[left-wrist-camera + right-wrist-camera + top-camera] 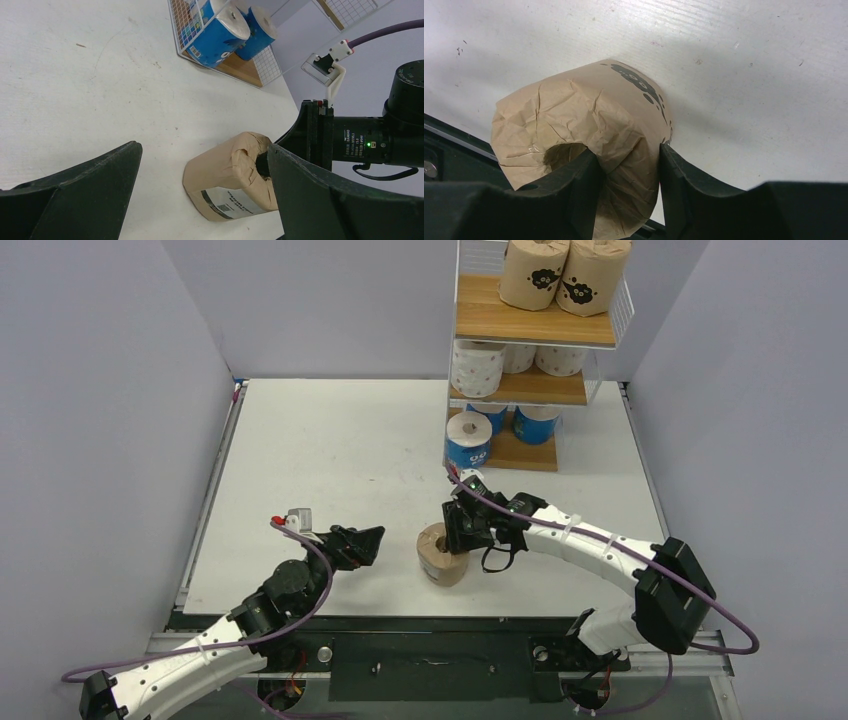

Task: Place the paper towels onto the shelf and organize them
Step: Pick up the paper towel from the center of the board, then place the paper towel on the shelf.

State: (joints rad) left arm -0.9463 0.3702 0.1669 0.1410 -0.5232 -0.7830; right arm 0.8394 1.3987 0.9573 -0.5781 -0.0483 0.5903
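Shelf (pixel 480 315) lies at one o'clock from the upright brown roll (pixel 438 558), its wall pinched by the right gripper (pixel 626 160); the left gripper (pixel 365 543) gapes wide.

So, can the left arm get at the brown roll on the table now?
Probably yes: only bare table lies between the open left gripper and the brown roll, though the right gripper pinches its wall.

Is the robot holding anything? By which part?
The right gripper pinches the brown roll by its wall, one finger inside the hole. Left gripper empty.
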